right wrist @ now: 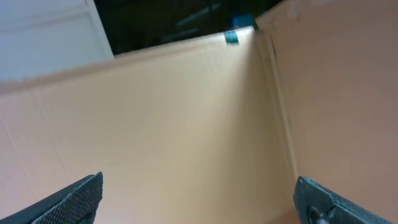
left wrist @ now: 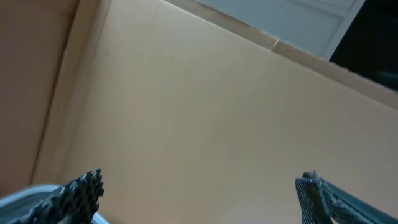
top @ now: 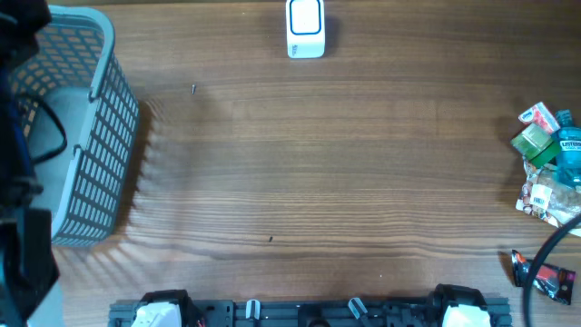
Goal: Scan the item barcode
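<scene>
A white barcode scanner (top: 305,27) with a blue-edged window stands at the far middle of the wooden table. The items lie in a pile (top: 549,163) at the right edge: a green box, a blue bottle, a red-and-white packet and a printed pouch. A dark packet (top: 545,277) lies nearer the front right. Neither gripper shows in the overhead view; only the arm bases (top: 163,311) at the front edge and part of the left arm over the basket do. In the left wrist view my left gripper (left wrist: 199,186) is open, with nothing between its fingers. My right gripper (right wrist: 198,190) is likewise open and empty. Both face tan cardboard walls.
A grey slatted basket (top: 100,154) stands at the left edge of the table. A black cable (top: 554,247) loops over the front right corner near the dark packet. A small dark speck (top: 193,88) lies on the wood beside the basket.
</scene>
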Robot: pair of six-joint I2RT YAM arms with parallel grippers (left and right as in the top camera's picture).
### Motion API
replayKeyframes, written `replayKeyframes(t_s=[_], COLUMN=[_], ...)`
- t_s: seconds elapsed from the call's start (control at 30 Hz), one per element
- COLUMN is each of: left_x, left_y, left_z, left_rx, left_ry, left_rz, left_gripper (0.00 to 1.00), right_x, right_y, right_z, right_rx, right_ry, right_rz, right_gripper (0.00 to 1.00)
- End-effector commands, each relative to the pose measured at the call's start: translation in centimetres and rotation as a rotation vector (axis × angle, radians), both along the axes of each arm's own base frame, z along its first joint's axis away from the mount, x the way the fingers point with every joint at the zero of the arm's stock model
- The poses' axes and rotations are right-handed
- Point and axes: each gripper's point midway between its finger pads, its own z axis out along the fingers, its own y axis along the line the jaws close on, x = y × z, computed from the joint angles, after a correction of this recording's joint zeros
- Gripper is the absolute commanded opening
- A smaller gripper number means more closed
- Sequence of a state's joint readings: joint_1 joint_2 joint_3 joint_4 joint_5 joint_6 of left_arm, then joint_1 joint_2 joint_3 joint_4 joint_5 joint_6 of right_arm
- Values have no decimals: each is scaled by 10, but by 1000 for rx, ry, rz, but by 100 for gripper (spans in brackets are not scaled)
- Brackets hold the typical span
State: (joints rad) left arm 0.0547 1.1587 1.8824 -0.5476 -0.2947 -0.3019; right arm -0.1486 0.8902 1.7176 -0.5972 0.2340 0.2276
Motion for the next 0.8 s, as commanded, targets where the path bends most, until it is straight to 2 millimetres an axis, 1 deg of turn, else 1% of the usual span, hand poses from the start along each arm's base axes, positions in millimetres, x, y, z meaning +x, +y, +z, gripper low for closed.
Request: replayKeyframes(t_s=[0.0, 0.03, 0.07, 0.13, 0.17, 0.2, 0.23, 0.27, 0.37, 0.43, 0.47, 0.5, 0.53, 0.57, 0.6, 0.67, 0.77], left_x=[-12, -19, -24, -43, -56, -75, -95, -111, -173, -203, -221, -234, -243, -252, -257, -266, -280], left_y=[3, 1, -5, -18, -23, -29, -31, -31, -35, -37, -38, -39, -39, -40, -41, -47, -49], left_z=[-37, -34, -39, -44, -48, -51, -53, -54, -56, -60, -61, -61, -62, -64, -65, -68, -75], left_rx=[125, 106, 103, 116, 123, 134, 142, 148, 168, 177, 182, 185, 187, 188, 189, 205, 214], left_ry=[203, 168, 172, 130, 99, 46, -10, -54, -233, -304, -342, -369, -388, -398, -404, -417, -448], left_rz=[30, 21, -10, -81, -105, -128, -127, -123, -112, -105, -101, -100, -98, -98, -99, -130, -126], left_gripper=[100, 100, 100, 100, 100, 100, 100, 100, 100, 100, 100, 100, 100, 100, 100, 100, 100], right_x=[-26, -31, -37, -58, -72, -86, -99, -109, -149, -169, -184, -193, -200, -213, -221, -243, -255], right_y=[-8, -8, -7, -4, -2, 0, 2, 3, 8, 11, 16, 21, 24, 26, 27, 29, 30], right_z=[-32, -37, -43, -49, -52, -54, -56, -56, -53, -54, -55, -56, -56, -58, -59, -63, -66], right_rx=[-19, -19, -20, -55, -67, -73, -72, -68, -63, -68, -75, -86, -91, -93, -95, -97, -98], right_ry=[28, 28, 22, -3, -23, -41, -62, -86, -176, -213, -244, -265, -283, -309, -325, -372, -396], right_rz=[-83, -84, -83, -91, -94, -97, -96, -95, -97, -103, -88, -69, -57, -58, -59, -66, -70], right_gripper=[100, 100, 100, 100, 100, 100, 100, 100, 100, 100, 100, 100, 100, 100, 100, 100, 100])
